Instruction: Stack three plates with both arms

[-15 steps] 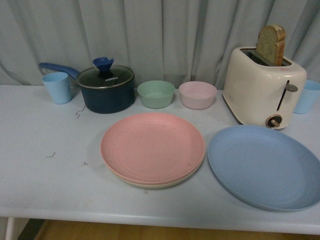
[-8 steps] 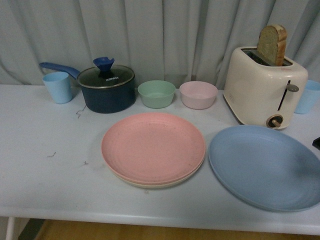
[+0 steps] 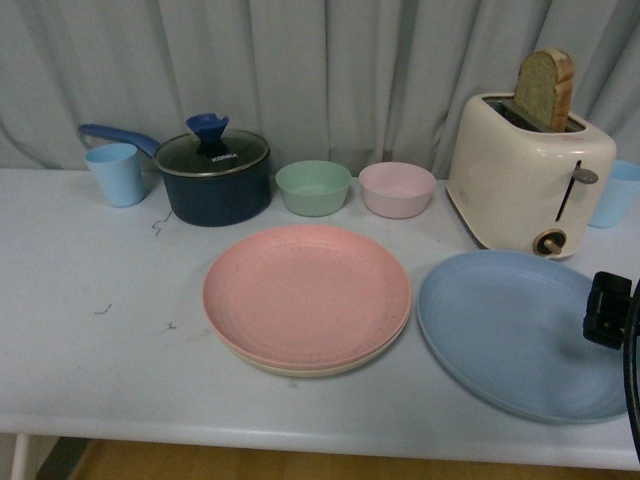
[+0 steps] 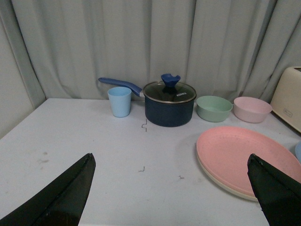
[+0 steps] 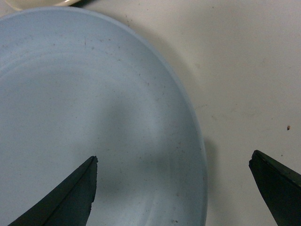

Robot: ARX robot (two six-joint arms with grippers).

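Note:
The pink plate point(image 3: 306, 294) lies on top of the cream plate point(image 3: 300, 368), whose rim just shows beneath it, at the table's middle front. To their right the light blue plate point(image 3: 520, 335) lies by itself. My right arm point(image 3: 610, 310) pokes in at the right edge, over the blue plate's right side. In the right wrist view the right gripper point(image 5: 173, 157) is open, and the blue plate's point(image 5: 94, 117) rim runs between its fingers. My left gripper point(image 4: 169, 157) is open over bare table, left of the pink plate point(image 4: 244, 153), holding nothing.
Along the back stand a blue cup point(image 3: 114, 174), a dark lidded pot point(image 3: 213, 180), a green bowl point(image 3: 313, 187), a pink bowl point(image 3: 396, 189), a cream toaster point(image 3: 528, 175) with bread in it and another blue cup point(image 3: 615, 195). A curtain hangs behind.
My right arm has come into the front view from the right edge, reaching over the blue plate's right side. The plates have not moved.

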